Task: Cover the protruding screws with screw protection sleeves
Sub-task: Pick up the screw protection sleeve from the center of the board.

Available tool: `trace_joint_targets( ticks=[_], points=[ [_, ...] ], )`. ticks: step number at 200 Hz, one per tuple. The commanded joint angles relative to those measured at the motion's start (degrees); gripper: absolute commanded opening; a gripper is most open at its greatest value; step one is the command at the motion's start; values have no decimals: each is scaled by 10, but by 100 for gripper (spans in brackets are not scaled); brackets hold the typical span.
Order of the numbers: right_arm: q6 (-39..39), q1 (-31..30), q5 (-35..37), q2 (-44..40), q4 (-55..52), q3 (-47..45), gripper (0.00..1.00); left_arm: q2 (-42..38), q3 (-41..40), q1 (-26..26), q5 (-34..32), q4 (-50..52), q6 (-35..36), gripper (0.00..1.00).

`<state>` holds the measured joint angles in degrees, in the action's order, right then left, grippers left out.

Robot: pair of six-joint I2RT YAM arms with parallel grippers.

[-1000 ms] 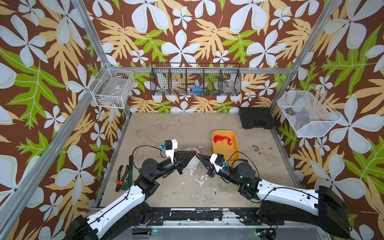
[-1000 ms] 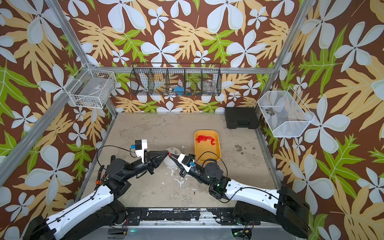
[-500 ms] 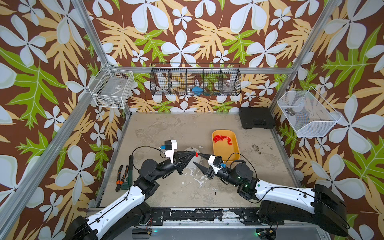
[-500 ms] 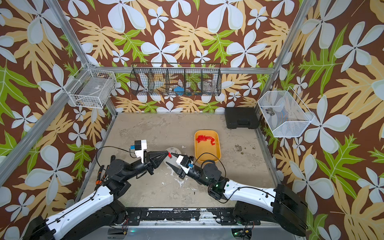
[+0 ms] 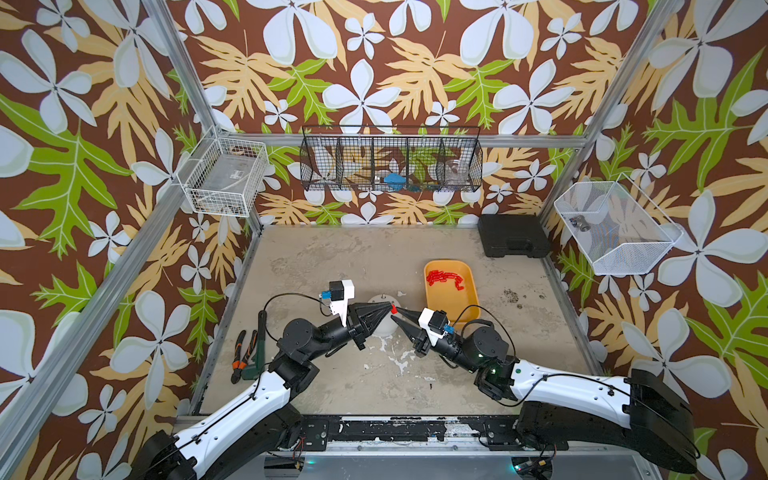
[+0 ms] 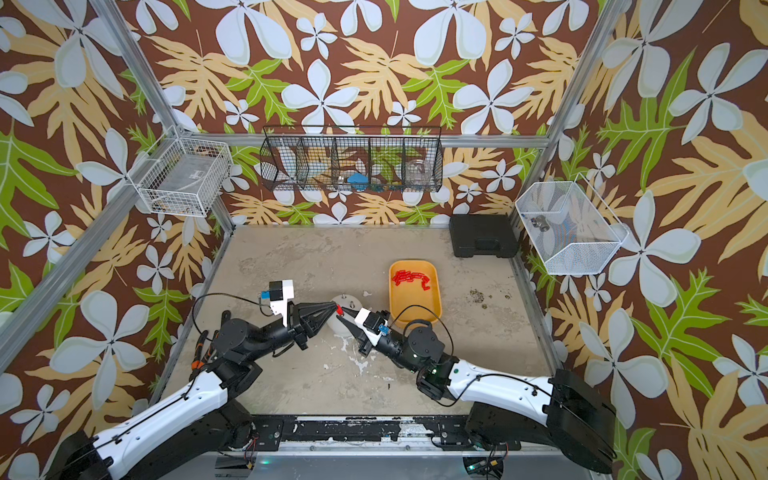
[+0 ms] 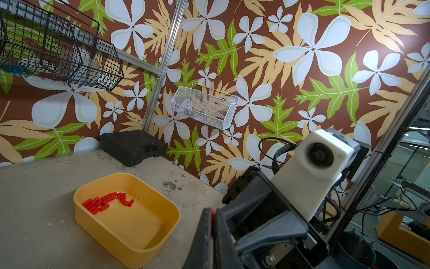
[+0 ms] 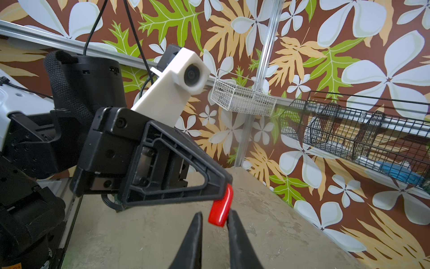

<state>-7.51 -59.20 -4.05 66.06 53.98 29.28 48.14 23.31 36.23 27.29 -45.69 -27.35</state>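
Observation:
My left gripper point(image 5: 391, 308) is shut on one red screw protection sleeve point(image 8: 221, 210), held in the air high above the white dome point(image 5: 383, 328). The right gripper point(image 8: 215, 217) faces it tip to tip, its jaws slightly open around the sleeve's free end. One finger point(image 8: 233, 221) touches the sleeve and a gap shows at the other. The left wrist view shows only a sliver of this sleeve point(image 7: 212, 212) between the shut fingers. Short protruding screws point(image 6: 344, 296) stick up from the dome's top. More sleeves point(image 5: 446, 279) lie in the orange-yellow tray point(image 5: 457, 305).
Pliers point(image 5: 239, 357) lie at the table's left edge. A black case point(image 5: 513, 241) sits in the back right corner. Wire baskets hang on the walls: white point(image 5: 224, 178) at left, black point(image 5: 390, 162) at the back, white mesh point(image 5: 615, 228) at right.
The right gripper opened wide and drew back a little, then came forward again and narrowed its jaws around the sleeve's end. The left arm stayed still, holding the sleeve.

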Motion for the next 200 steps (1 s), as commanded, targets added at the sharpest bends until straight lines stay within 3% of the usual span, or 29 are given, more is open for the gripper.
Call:
trace_joint_targets(
  ticks=[1,145,200],
  points=[
    [7,0,-1,3,20,5,19,0,0,1,8,-18,-6,0],
    [6,0,-9,11,12,15,1,-2,-6,1,13,-23,-8,0],
    [-3,0,-23,8,16,11,0,-4,-8,1,0,-21,-10,0]
  ],
)
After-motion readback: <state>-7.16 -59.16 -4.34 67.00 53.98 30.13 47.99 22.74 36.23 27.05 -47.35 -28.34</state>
